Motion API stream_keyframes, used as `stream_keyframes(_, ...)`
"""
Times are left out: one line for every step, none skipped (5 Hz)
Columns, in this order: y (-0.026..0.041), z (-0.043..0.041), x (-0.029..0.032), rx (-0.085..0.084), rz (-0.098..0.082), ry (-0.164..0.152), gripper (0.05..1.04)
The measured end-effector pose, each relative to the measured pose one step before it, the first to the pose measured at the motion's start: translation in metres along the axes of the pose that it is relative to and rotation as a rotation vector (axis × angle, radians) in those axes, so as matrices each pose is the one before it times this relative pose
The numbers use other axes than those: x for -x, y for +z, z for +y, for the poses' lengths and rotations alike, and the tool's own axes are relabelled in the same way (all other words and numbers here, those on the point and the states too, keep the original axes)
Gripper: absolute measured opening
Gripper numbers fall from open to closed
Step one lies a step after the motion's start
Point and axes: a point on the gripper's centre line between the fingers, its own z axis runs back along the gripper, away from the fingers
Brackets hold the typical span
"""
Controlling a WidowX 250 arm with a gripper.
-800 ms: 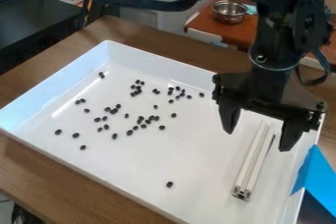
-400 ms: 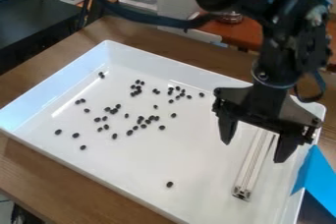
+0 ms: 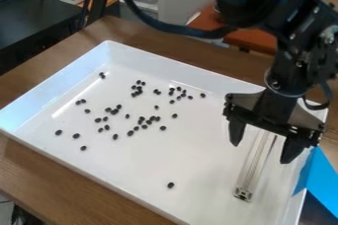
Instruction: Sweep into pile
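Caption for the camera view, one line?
Open gripper above the metal bar in the white tray, black beans scattered to one side.

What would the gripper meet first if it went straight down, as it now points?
Most likely the metal bar, seen between the fingertips of the open gripper. Depth is unclear, though: the fingers might straddle it and touch the white tray first.

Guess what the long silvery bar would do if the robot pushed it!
The long silvery bar would probably stay stiff, since it looks straight and metallic. It likely wouldn't roll far, because its sides look flat and grooved. It might slide, though: the white tray under it looks smooth and shiny.
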Motion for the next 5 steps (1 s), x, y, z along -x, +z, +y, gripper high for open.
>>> stream_keyframes(0.00048,-0.00137,-0.00366,0.004,-0.0035,0.008,1.0)
stream_keyframes(-0.01235,0.00372,0.00035,-0.0088,0.0377,0.0023,1.0)
stream_keyframes(-0.00017,0.00051,-0.00048,0.0021,0.0005,0.0018,1.0)
stream_keyframes(-0.00692,-0.00051,0.00181,-0.006,0.0125,0.0039,1.0)
stream_keyframes(-0.00168,-0.00021,0.00029,0.0019,0.0039,0.0036,1.0)
